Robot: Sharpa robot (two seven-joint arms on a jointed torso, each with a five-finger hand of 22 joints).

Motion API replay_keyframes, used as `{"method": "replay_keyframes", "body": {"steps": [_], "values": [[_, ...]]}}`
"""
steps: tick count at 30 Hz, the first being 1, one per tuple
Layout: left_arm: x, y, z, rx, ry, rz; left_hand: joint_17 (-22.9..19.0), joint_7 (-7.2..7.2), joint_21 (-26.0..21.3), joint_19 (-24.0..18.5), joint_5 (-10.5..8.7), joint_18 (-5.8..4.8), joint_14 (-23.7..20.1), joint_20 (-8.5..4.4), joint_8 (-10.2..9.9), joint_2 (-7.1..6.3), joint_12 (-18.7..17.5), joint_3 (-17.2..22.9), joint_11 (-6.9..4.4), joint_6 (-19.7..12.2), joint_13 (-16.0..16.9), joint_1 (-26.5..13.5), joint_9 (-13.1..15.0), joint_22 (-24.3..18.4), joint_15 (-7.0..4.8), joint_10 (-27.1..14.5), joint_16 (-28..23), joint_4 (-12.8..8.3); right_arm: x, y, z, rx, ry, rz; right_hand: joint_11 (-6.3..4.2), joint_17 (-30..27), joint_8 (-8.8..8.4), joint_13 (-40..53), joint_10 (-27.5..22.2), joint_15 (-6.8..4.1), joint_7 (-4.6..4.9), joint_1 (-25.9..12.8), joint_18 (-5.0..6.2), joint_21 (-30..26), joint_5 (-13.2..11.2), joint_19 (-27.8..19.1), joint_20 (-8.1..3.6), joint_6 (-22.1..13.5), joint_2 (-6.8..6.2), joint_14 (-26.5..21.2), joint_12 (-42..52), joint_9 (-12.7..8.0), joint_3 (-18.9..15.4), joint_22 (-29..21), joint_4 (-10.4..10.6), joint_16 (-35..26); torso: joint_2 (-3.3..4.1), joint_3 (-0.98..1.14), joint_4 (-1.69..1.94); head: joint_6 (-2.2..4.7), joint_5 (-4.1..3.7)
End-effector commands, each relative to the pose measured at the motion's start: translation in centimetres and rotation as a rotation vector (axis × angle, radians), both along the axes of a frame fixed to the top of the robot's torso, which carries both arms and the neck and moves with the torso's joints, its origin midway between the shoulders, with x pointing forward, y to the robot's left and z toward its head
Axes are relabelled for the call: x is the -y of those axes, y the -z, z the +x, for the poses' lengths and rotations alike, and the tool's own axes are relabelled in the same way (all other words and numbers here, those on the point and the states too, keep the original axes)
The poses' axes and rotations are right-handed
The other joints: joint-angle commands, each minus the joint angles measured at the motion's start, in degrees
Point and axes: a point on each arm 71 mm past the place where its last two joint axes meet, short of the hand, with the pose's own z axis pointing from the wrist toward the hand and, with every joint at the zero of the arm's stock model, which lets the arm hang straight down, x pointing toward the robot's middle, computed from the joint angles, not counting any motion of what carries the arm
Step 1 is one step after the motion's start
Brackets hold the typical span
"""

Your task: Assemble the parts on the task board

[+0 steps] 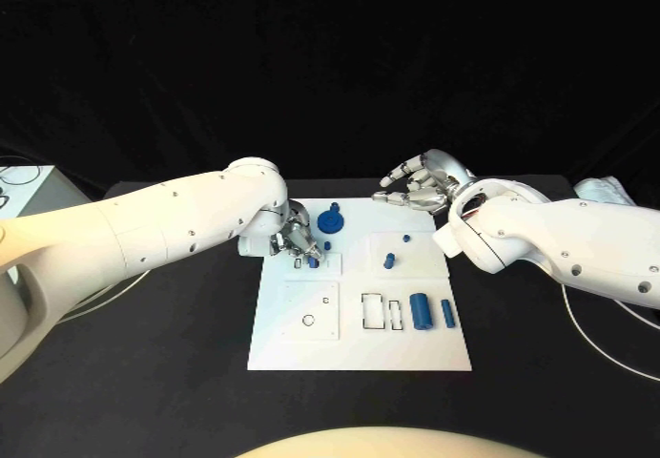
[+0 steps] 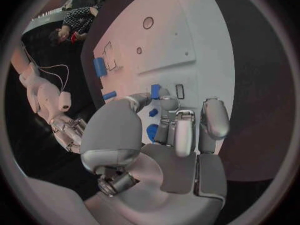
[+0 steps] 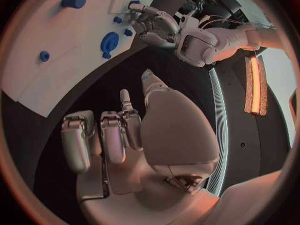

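We see two smooth white arms with small dark screw holes. The left hand (image 1: 295, 239) and right hand (image 1: 418, 186) are silver, with grey rounded fingers.

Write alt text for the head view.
A white task board lies on a black table with blue parts on it. The left hand reaches down at its far left corner; the right hand hovers beyond its far edge.

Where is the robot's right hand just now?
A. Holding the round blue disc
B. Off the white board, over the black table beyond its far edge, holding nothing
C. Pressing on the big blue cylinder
B: the right robot hand is off the task board, beyond its far edge over the black table, with nothing in its fingers.
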Motion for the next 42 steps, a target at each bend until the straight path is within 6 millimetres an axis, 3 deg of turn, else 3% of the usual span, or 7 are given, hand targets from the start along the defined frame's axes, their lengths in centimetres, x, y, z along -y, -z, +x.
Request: {"method": "replay_keyframes", "body": {"steps": [1,4,5,13,28,39,42], "values": [[-0.1,1.2,-0.8,-0.043,0.017,0.012,11.69,0.68,-0.29,-0.52,-0.67,0.07,4.58,-0.02,-0.43,-0.31,-0.41,-2.43,0.03,0.07,-0.31,-2.07,-0.15,-0.24,0.61,-0.59,-0.49,0.47,-0.1,0.0,0.0,0.006,-0.018,-0.004,-0.01,14.32,0.22,8.73,-0.42,-0.19,0.0,-0.04,-0.82,0.12,0.03,6.1,-0.08,-0.39,0.69,5.77,-0.16,0.1,-0.33,15.05,-0.02,-0.12,-0.05,0.0,0.04,0.09,0.03],[-0.4,1.1,-0.9,-0.033,0.009,0.005,11.55,0.75,-0.41,-0.64,-3.77,0.11,4.51,0.09,-0.78,0.14,-0.4,-3.99,0.11,-0.05,-0.44,-3.36,-0.26,-0.39,0.7,-0.8,-0.55,0.45,-0.1,0.0,0.0,0.007,-0.017,-0.004,-0.01,14.32,0.22,8.73,-0.42,-0.19,0.0,-0.04,-0.82,0.12,0.03,6.1,-0.08,-0.39,0.69,5.77,-0.16,0.1,-0.33,15.05,-0.02,-0.12,-0.07,-0.03,0.03,0.21,-0.06],[-0.5,1.1,-0.9,-0.028,0.006,0.001,11.41,0.84,-0.47,-0.68,-6.23,0.13,4.44,0.16,-1.22,0.24,-0.44,-5.17,0.19,-0.31,-0.6,-4.32,-0.48,-0.43,0.77,-0.99,-0.62,0.5,-0.1,0.0,0.0,0.007,-0.017,-0.004,-0.01,14.32,0.22,8.73,-0.42,-0.19,0.0,-0.04,-0.82,0.12,0.03,6.1,-0.08,-0.39,0.69,5.77,-0.16,0.1,-0.33,15.05,-0.02,-0.12,-0.06,-0.03,0.02,0.24,-0.04],[-1.2,0.8,-1.1,0.021,-0.023,-0.033,11.26,1.2,-0.59,-0.67,-13.34,0.15,4.38,0.38,-2.79,1.21,-0.18,-9.05,0.51,-0.62,-0.73,-5.42,-1.71,-0.43,1.04,-1.23,-0.67,0.56,0.1,0.1,0.0,0.006,-0.013,-0.004,-0.01,14.27,0.24,8.73,-0.42,-0.19,0.01,-0.09,-0.82,0.12,0.02,6.1,-0.09,-0.42,0.69,5.75,-0.17,0.1,-0.37,15.05,0.01,-0.15,-0.12,-0.04,0.09,0.52,-0.01],[-2.1,-0.8,-1.9,0.175,-0.106,-0.154,10.63,1.19,-0.91,-0.99,-12.47,0.28,4.13,0.42,-3.29,2.26,-0.51,-9.35,0.49,-0.39,-1.55,-1.25,-2.37,-0.95,1.04,-1.68,-0.97,0.37,0.5,0.5,0.0,-0.003,-0.005,-0.005,-0.01,14.27,0.24,8.73,-0.42,-0.19,0.01,-0.09,-0.82,0.12,0.02,6.1,-0.09,-0.42,0.69,5.75,-0.17,0.1,-0.37,15.05,0.01,-0.15,0.04,-0.04,-0.01,1.12,0.04],[-3.1,-1.6,-3.7,0.311,-0.207,-0.281,3.95,2.65,-4.82,-5.77,-11.99,1.61,0.86,1.15,-5.1,2.19,-6.9,-8.33,1.78,-3.36,-11.17,2.84,-3.87,-7.52,2.07,-8.99,-4.7,0.48,1.2,0.7,-0.1,-0.008,0.008,-0.008,-0.01,14.27,0.24,8.73,-0.42,-0.19,0.01,-0.09,-0.82,0.12,0.02,6.1,-0.09,-0.42,0.69,5.75,-0.17,0.1,-0.37,15.05,0.01,-0.15,-0.02,0.08,0.11,1.04,-0.21],[-3.5,-1.3,-4.4,0.331,-0.234,-0.304,2.78,3.07,-5.6,-6.41,-11.93,1.81,0.3,1.46,-5.83,2.42,-7.29,-7.53,2.15,-4.08,-11.64,3.78,-4.95,-8.61,2.41,-9.46,-5.39,0.43,1.3,0.8,-0.1,-0.012,0.011,-0.009,-0.01,14.27,0.24,8.73,-0.42,-0.19,0.01,-0.09,-0.82,0.12,0.02,6.1,-0.09,-0.42,0.69,5.75,-0.17,0.1,-0.37,15.05,0.01,-0.15,-0.05,0.12,0.05,1.02,-0.1]]}}
